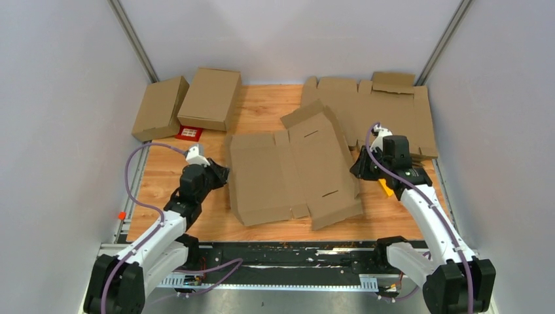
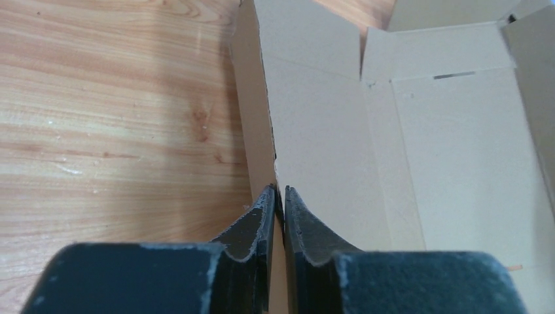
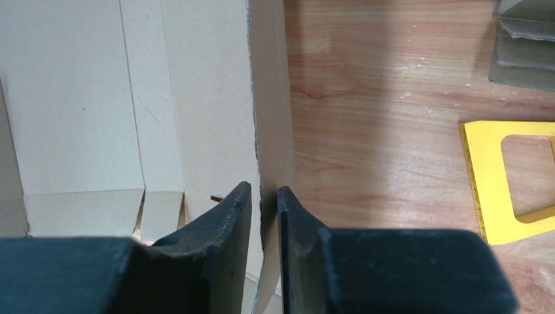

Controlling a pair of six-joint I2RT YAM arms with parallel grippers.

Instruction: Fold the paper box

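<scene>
The paper box (image 1: pixel 294 170) is a plain brown cardboard blank with flaps and creases, lying mostly open at the table's middle. My left gripper (image 1: pixel 221 173) is shut on its left edge; in the left wrist view the fingertips (image 2: pixel 280 195) pinch the raised left flap (image 2: pixel 258 118). My right gripper (image 1: pixel 358 169) is opening at its right edge; in the right wrist view the jaws (image 3: pixel 264 193) straddle the upright right flap (image 3: pixel 271 98), with the box's inner panels (image 3: pixel 85 98) to the left.
Two folded brown boxes (image 1: pixel 209 98) (image 1: pixel 159 108) and a small red card (image 1: pixel 190 133) lie at the back left. A stack of notched cardboard sheets (image 1: pixel 386 108) lies at the back right. A yellow plastic piece (image 3: pixel 507 176) lies on the table right of my right gripper.
</scene>
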